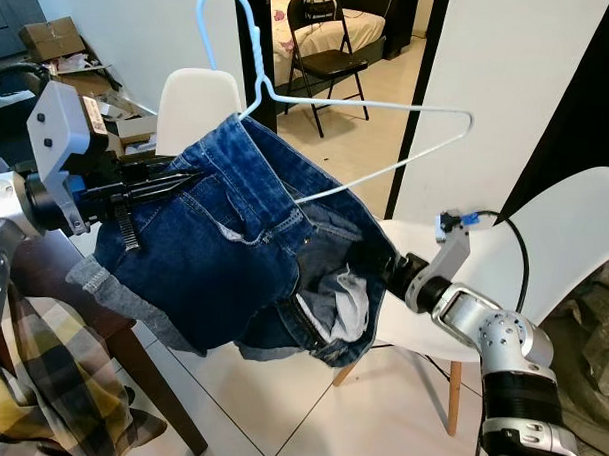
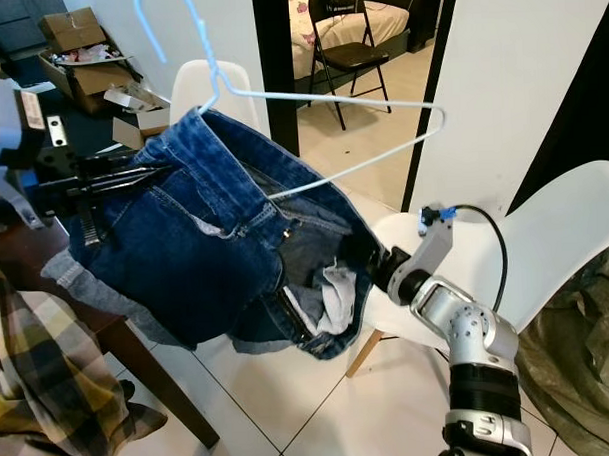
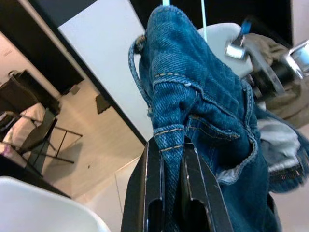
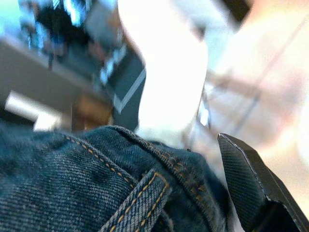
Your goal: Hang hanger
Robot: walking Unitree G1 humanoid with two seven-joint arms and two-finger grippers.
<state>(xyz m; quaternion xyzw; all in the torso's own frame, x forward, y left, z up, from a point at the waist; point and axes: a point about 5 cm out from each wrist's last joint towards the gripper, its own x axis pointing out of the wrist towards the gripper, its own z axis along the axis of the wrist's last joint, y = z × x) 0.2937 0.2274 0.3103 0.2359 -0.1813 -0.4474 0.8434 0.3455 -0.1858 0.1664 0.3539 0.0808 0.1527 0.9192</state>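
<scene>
At far left a yellow plaid cloth point(image 1: 40, 392) hangs off the near edge of a dark wooden table point(image 1: 108, 330). Above the table's edge the left gripper point(image 1: 188, 179) reaches rightward, its two black fingers point(image 3: 149, 193) pressed together on a fold of the waistband of one pair of blue denim shorts point(image 1: 226, 261); the wrist view shows the seam pinched between them. The shorts hang in the air between the two arms, sagging below the table edge, with pale pocket lining showing at the lower right.

One pale blue wire hanger point(image 1: 381, 115) is threaded through the shorts: its hook rises at the top of the head view, and its right shoulder sticks out bare into open space, well clear of the white wall panel point(image 1: 519, 70) behind it.

Two white chairs are in view: one point(image 1: 195, 102) behind the shorts, one point(image 1: 575, 239) at right, its seat under the right arm. One black folding chair point(image 1: 323, 47) stands in the doorway beyond, before a bed. Cardboard boxes point(image 1: 48, 37) sit at upper left.

The right gripper point(image 1: 371, 261) is buried in the lower right edge of the shorts; one finger point(image 4: 256, 183) lies beside the denim, and whether the jaws are clamped cannot be told. Open tile floor point(image 1: 281, 419) lies below the shorts, between the table leg and the right chair's wooden legs.
</scene>
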